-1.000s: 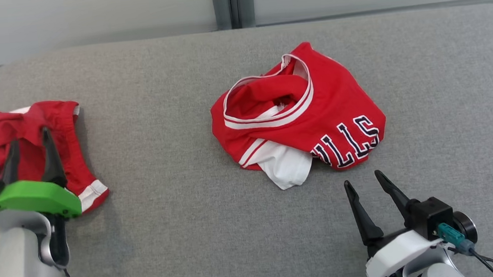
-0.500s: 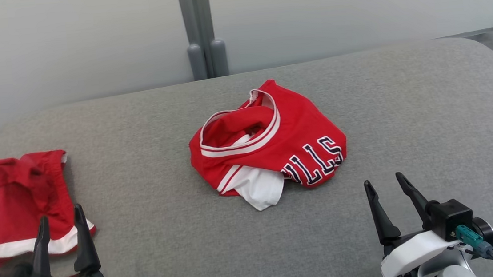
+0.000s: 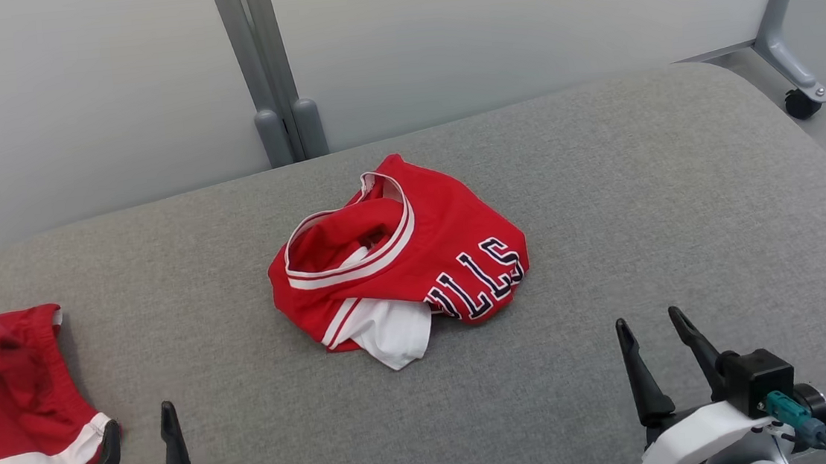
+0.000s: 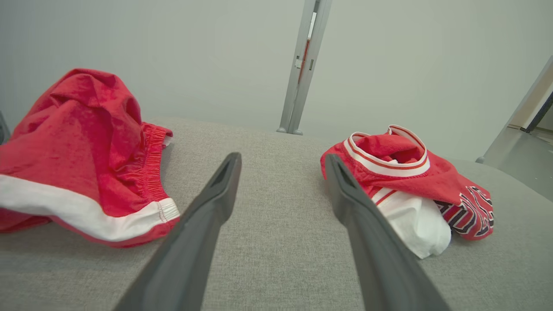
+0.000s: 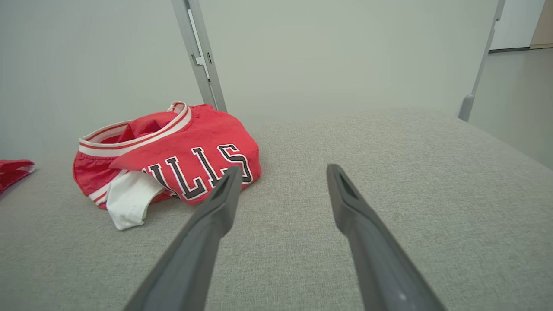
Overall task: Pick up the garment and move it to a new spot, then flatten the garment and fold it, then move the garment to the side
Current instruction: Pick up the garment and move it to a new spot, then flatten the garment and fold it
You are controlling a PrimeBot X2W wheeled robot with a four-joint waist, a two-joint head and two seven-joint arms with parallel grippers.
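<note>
I'm seeing the red basketball jersey (image 3: 416, 262) lying crumpled at the centre of the grey padded surface (image 3: 644, 227), with white fabric poking out toward 6 o'clock. Red shorts with a white hem (image 3: 2, 402) are lying at 8 o'clock, well apart from it. My left gripper (image 3: 138, 419) is sitting at 7 o'clock and my right gripper (image 3: 648, 318) at 5 o'clock, both with fingers spread and gripping nothing.

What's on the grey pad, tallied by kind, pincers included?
Crumpled red-and-white fabric jersey with dark lettering: 1
Red fabric shorts with a white hem band: 1
Dark two-fingered pincers, both open: 2 (left pincer, right pincer)
Total: 4, with both garments lying on the grey fabric surface.
</note>
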